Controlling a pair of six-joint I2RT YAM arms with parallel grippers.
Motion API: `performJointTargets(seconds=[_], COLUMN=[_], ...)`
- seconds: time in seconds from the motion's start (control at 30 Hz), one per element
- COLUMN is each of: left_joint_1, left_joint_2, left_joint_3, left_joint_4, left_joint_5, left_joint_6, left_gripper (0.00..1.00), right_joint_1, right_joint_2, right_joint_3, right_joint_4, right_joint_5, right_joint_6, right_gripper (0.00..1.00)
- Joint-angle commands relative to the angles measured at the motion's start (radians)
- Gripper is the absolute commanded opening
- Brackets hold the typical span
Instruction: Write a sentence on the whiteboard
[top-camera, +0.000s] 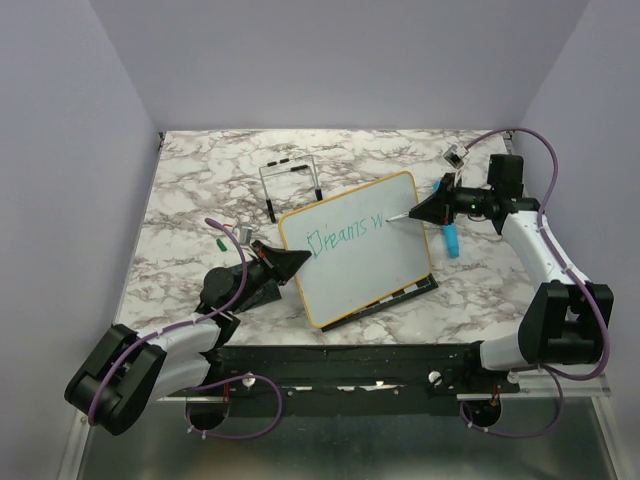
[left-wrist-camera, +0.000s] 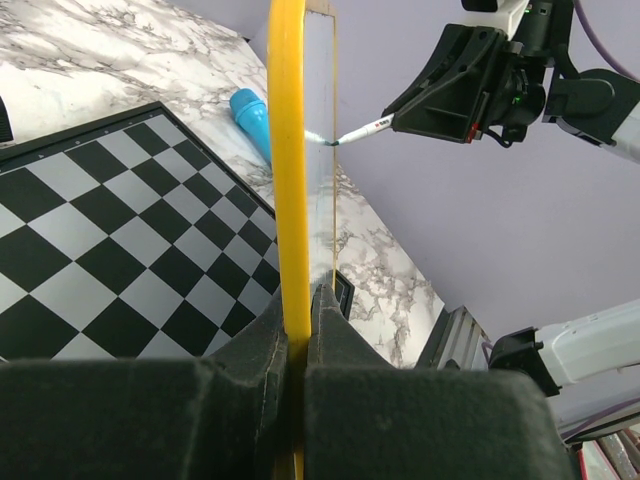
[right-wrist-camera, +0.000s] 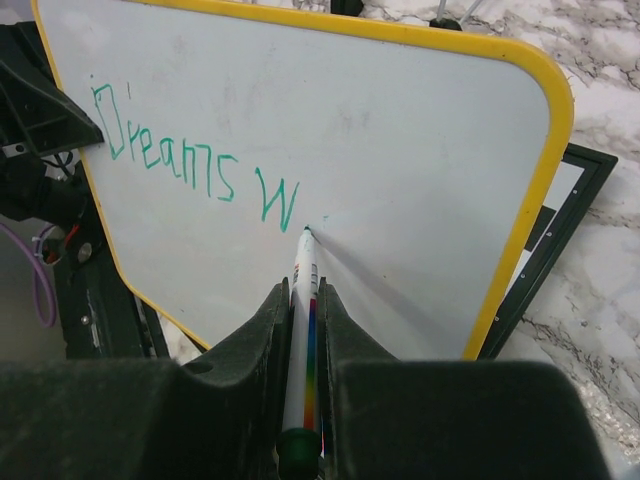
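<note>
The whiteboard (top-camera: 365, 250), white with a yellow frame, stands tilted over a chessboard (top-camera: 400, 292). My left gripper (top-camera: 293, 260) is shut on the board's left edge; in the left wrist view (left-wrist-camera: 300, 300) the yellow frame (left-wrist-camera: 287, 150) runs up from between the jaws. The teal sentence (top-camera: 347, 235) reads "Dreams w" and shows clearly in the right wrist view (right-wrist-camera: 190, 160). My right gripper (top-camera: 422, 212) is shut on a white marker (right-wrist-camera: 303, 330) with a rainbow stripe; its tip (right-wrist-camera: 306, 231) touches the board just right of the "w".
A blue cylinder lies on the marble table right of the board, also seen in the left wrist view (left-wrist-camera: 252, 118). A black wire stand (top-camera: 292, 180) stands behind the board. The chessboard (left-wrist-camera: 120, 250) lies under the whiteboard.
</note>
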Motion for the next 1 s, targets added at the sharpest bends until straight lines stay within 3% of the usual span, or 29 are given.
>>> performJointTargets(seconds=[0.0,0.43,0.97], left_joint_1=[-0.005,-0.003,-0.005], left_joint_2=[0.017,0.016,0.007], left_joint_3=[-0.004,-0.001,-0.002], left_joint_4=[-0.051,-0.056,-0.067], left_joint_5=[0.035,0.036,0.033], left_joint_6=[0.119,0.121,0.127], left_gripper=[0.00,0.00,0.00], right_joint_1=[0.006,0.005,-0.020], right_joint_2=[0.018,0.001,-0.036], right_joint_3=[0.025,0.008,-0.026], right_joint_4=[0.020,0.128,0.126], right_joint_5=[-0.019,0.030,0.084], right_joint_6=[0.018,0.113,0.108], right_gripper=[0.01,0.01,0.01])
